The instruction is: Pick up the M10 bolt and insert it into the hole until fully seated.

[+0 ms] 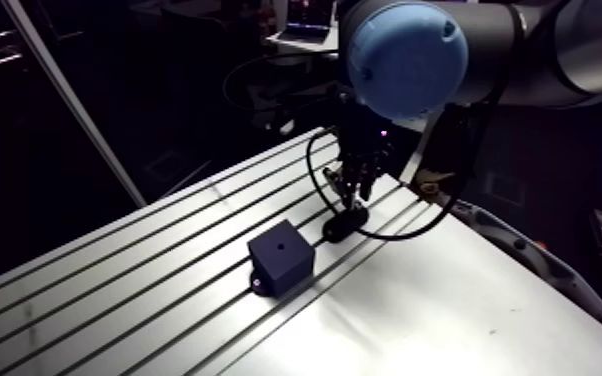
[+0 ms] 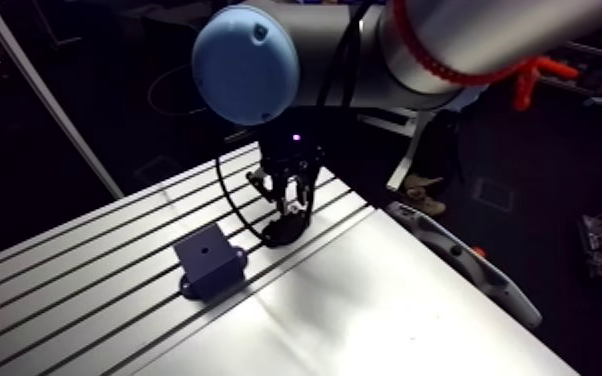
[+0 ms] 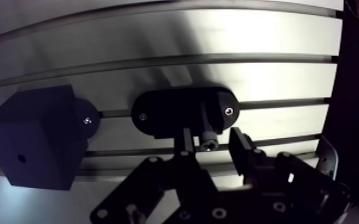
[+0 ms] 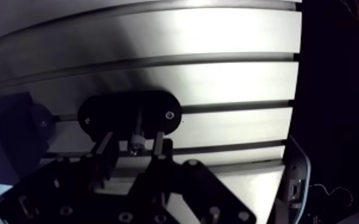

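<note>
Pincer [image 3: 213, 136] hangs low over the black holder [image 3: 185, 110] with its two fingers apart, one on each side of the bolt [image 3: 207, 142], and neither plainly touches it; the bolt stands upright in the holder, with what looks like its head on the pincer's side. Expect steel: stiff, small, heavy for its size, and smooth enough to swivel between flat pads; take it across the shank just behind the head, squarely, so it does not tilt.

In the arm view the block [image 1: 281, 258] with the hole [image 1: 281, 243] in its top stands at about eight o'clock from the holder, near but apart, both on the bench [image 1: 465, 310]; the way between them looks free. Mind the bench edge at about three o'clock from the holder, close by; you would do well to lift straight up before swinging toward the block.
</note>
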